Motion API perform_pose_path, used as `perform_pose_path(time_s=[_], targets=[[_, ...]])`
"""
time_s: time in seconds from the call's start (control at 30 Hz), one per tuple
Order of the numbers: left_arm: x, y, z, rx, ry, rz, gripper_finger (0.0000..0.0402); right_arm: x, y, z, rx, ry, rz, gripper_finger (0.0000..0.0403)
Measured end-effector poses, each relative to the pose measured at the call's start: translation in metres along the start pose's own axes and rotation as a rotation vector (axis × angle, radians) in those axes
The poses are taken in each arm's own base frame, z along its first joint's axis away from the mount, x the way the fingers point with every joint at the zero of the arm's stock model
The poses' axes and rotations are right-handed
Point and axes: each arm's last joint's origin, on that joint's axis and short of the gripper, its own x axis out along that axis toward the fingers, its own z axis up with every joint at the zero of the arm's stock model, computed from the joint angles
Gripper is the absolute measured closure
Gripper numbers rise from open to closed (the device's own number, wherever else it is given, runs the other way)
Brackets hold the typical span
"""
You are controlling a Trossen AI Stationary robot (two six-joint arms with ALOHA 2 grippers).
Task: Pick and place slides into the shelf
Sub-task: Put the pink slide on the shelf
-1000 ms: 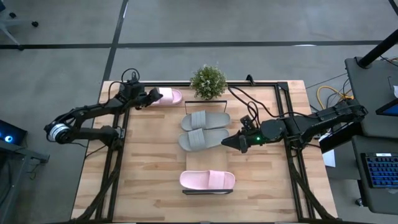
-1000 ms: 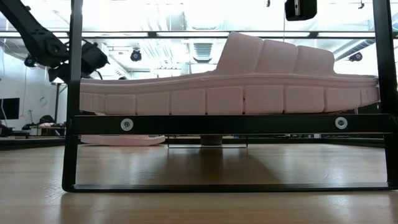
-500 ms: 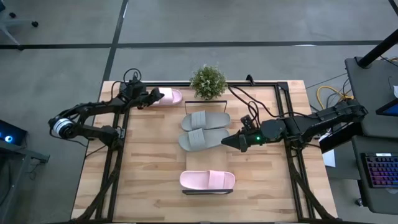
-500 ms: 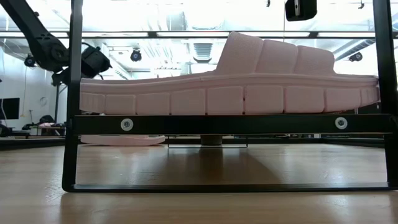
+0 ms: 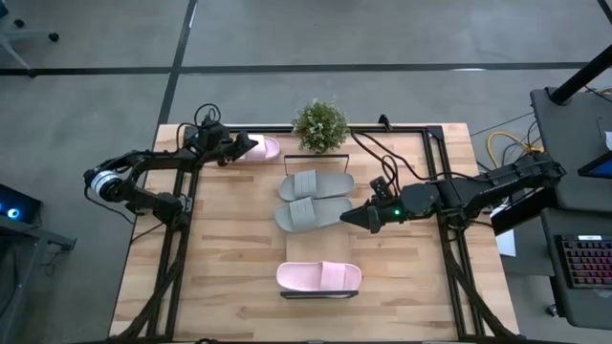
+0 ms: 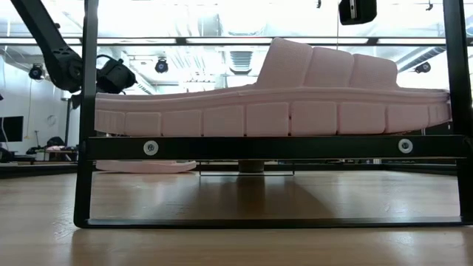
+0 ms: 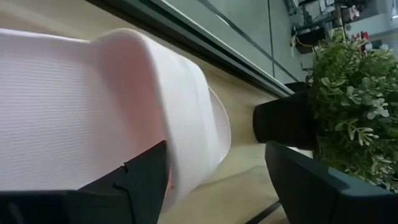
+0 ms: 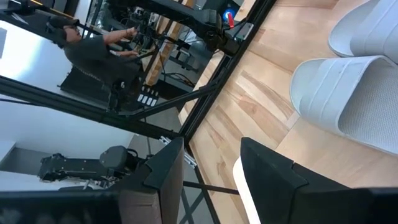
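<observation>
On the wooden table (image 5: 220,277), a pink slide (image 5: 319,276) sits on the shelf (image 5: 319,294) near the front edge, two grey slides (image 5: 314,199) lie mid-table by the released right gripper (image 5: 350,219), while the left gripper (image 5: 241,148), fingers spread around the second pink slide (image 5: 264,147) at the back edge beside a potted plant (image 5: 319,125), likely must clench and lift.

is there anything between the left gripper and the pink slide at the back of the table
Nothing visible. The left gripper is already at the back pink slide, with its open fingers on either side of the slide's end. The plant stands beyond the slide, not in between.
</observation>
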Motion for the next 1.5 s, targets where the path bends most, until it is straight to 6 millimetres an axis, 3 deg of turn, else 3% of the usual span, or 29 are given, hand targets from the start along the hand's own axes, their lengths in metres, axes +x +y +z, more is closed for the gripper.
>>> perform_pose_path(time_s=[0.17,0.63,1.03,1.5], targets=[[0.005,-0.005,0.004,0.005,0.018,-0.02,0.0194,0.0,0.0,0.0,0.0,0.0,0.0,0.0252],[0.004,-0.012,0.007,0.014,0.01,-0.071,0.0391,0.0,0.0,0.0,0.003,0.001,-0.001,0.0252],[0.0,-0.016,0.006,0.012,0.057,-0.124,0.04,0.0,0.0,0.0,0.008,0.001,-0.001,0.0252],[-0.038,-0.045,0.008,0.024,0.0,-0.248,0.0401,0.0,-0.002,0.0,0.012,-0.01,-0.024,0.0252]])
